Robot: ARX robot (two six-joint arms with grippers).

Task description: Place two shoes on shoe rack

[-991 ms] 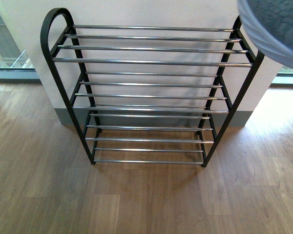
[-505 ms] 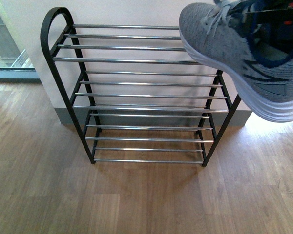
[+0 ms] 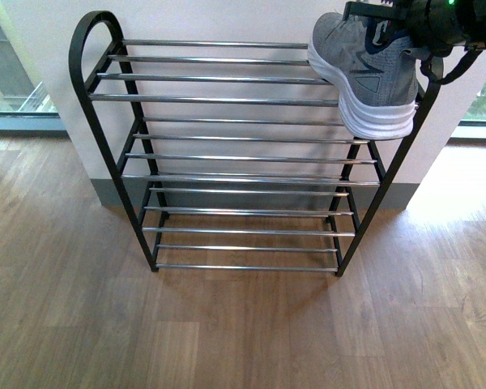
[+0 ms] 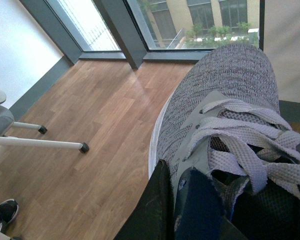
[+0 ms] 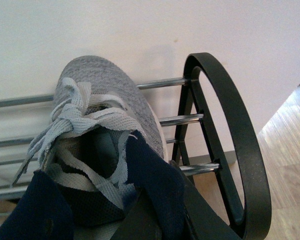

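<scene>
**Two grey sneakers in our grippers, one of them at the rack's top shelf**

Nearest to us, our left gripper [image 4: 205, 212] is clamped on the navy collar of the left-hand sneaker [image 4: 225, 100]. One black finger presses its outer side, and the toe points out over the wood floor [image 4: 90, 125] toward a window [image 4: 190, 20]. Farther out, our right gripper [image 5: 145, 215] pinches the collar of the right-hand sneaker [image 3: 364, 73] in the same way. This sneaker is at the right end of the shoe rack [image 3: 89, 81], on the top shelf, with its heel overhanging the front rod and its toe toward the white wall [image 3: 227, 20]. We cannot tell whether the sole rests on the rods.
</scene>
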